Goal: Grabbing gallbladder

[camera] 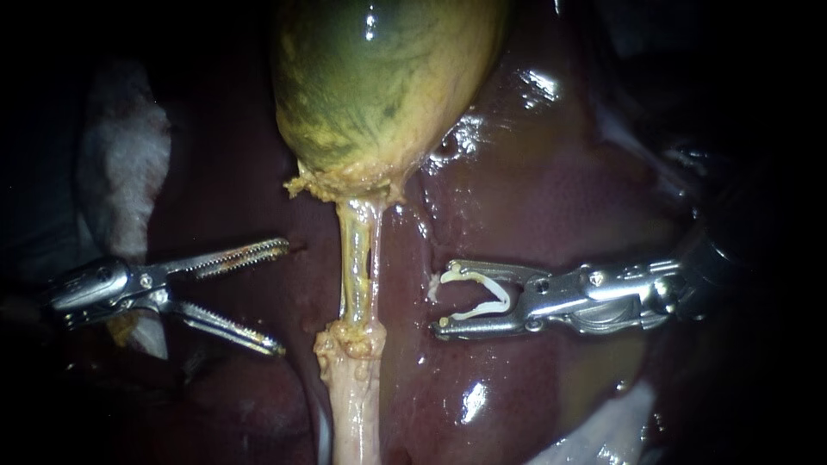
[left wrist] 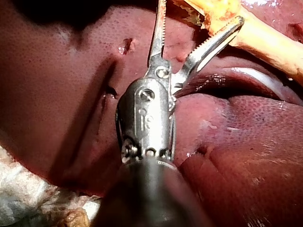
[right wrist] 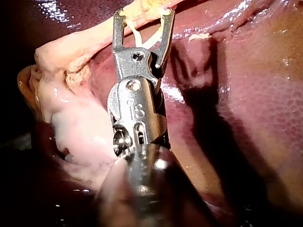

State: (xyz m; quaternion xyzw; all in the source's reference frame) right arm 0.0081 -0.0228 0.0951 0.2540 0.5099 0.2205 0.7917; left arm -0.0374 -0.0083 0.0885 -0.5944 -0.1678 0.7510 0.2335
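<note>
The green-yellow gallbladder (camera: 379,86) hangs at the top centre of the endoscope view, over the dark red liver (camera: 551,198). A pale yellow tube (camera: 357,267) runs down from its neck. My left instrument (camera: 281,299) stands open to the left of the tube, below the gallbladder, its toothed jaws touching nothing. In the left wrist view the left instrument (left wrist: 201,14) gapes just short of the tube (left wrist: 265,40). My right instrument (camera: 440,303) sits right of the tube, its spread jaws holding a white clip (camera: 482,293). The right wrist view shows that instrument (right wrist: 144,16) and its clip (right wrist: 142,40) close to the tube (right wrist: 75,47).
White gauze (camera: 125,164) lies at the left behind my left instrument, and pale wet tissue shows at the lower right. Wet liver surface (left wrist: 71,85) surrounds both instruments. A knot of yellowish tissue (camera: 349,340) thickens the tube lower down.
</note>
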